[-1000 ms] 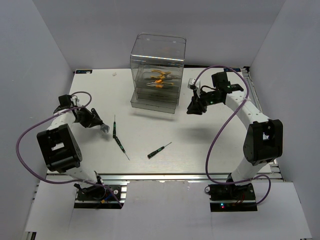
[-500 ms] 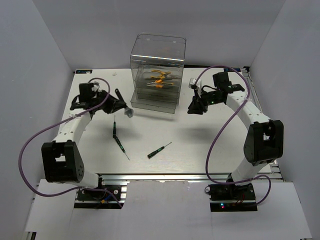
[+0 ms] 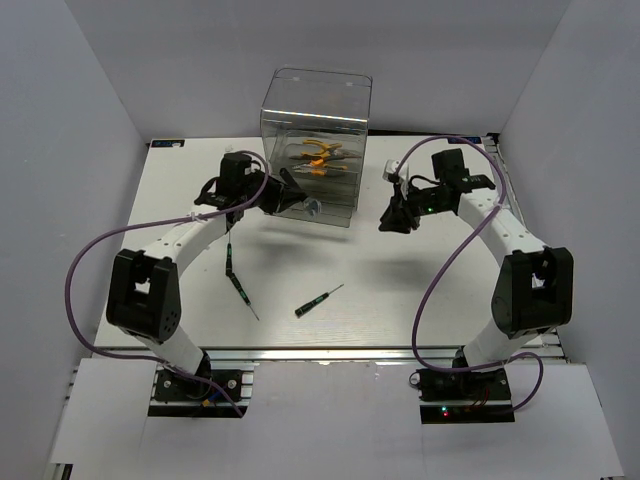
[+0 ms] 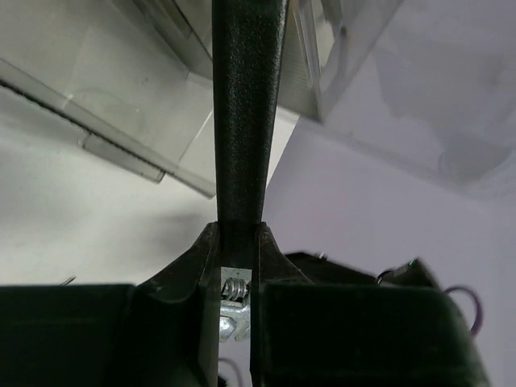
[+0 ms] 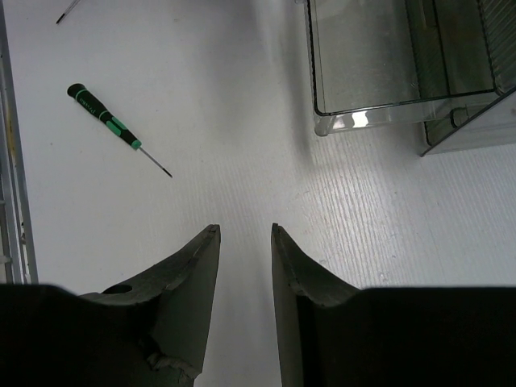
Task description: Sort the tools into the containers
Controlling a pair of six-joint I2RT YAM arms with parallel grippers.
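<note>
Orange pliers (image 3: 320, 158) show through the smoky-grey clear box (image 3: 315, 105) at upper centre. The screwdrivers (image 3: 313, 303) on the white table (image 3: 400, 290) have black handles banded green. The tool (image 4: 242, 121) filling the left wrist view is grainy black, and the cables (image 3: 415, 315) are purple.

A white table (image 3: 300, 255) stands in a booth of plain pale-grey walls (image 3: 70, 120) that rise along its left, far and right edges. A silver aluminium rail (image 3: 330, 352) runs along the near edge with a white sheet (image 3: 330, 410) in front of it, and a slotted metal strip (image 3: 508, 180) lines the right edge. A tiny white scrap (image 3: 228, 148) lies near the far left corner.
</note>
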